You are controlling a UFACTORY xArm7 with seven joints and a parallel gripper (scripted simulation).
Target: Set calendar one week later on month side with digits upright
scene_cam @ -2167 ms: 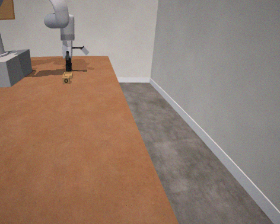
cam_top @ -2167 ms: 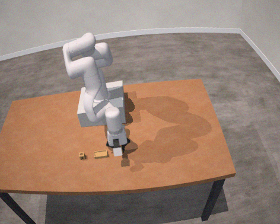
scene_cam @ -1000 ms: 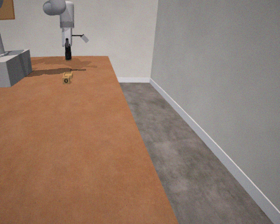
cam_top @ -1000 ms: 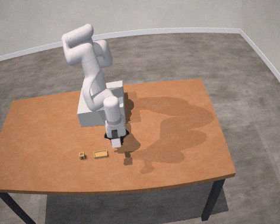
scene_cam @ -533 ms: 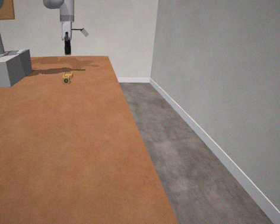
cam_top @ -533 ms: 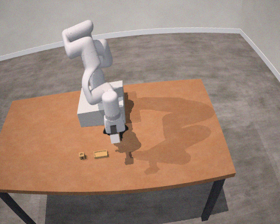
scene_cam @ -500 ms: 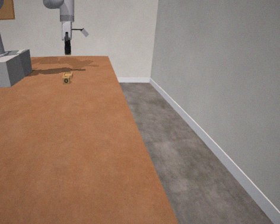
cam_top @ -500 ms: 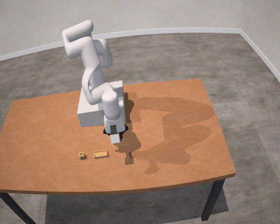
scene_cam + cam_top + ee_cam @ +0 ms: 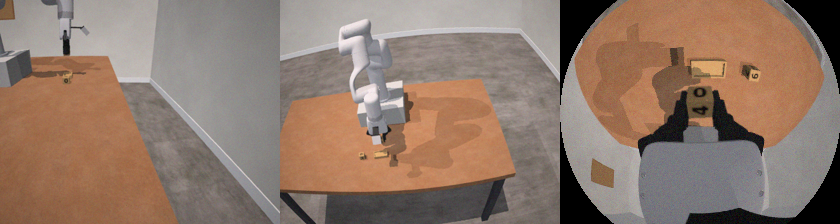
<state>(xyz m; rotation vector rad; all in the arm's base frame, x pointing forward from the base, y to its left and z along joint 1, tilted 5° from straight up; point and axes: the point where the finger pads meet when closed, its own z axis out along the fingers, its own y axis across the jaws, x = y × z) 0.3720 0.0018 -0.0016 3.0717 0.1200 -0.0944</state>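
Matt wood-look table (image 9: 446, 139) (image 9: 74, 133) (image 9: 760, 35); smooth white plastic-looking arm (image 9: 360, 56) (image 9: 65, 10).
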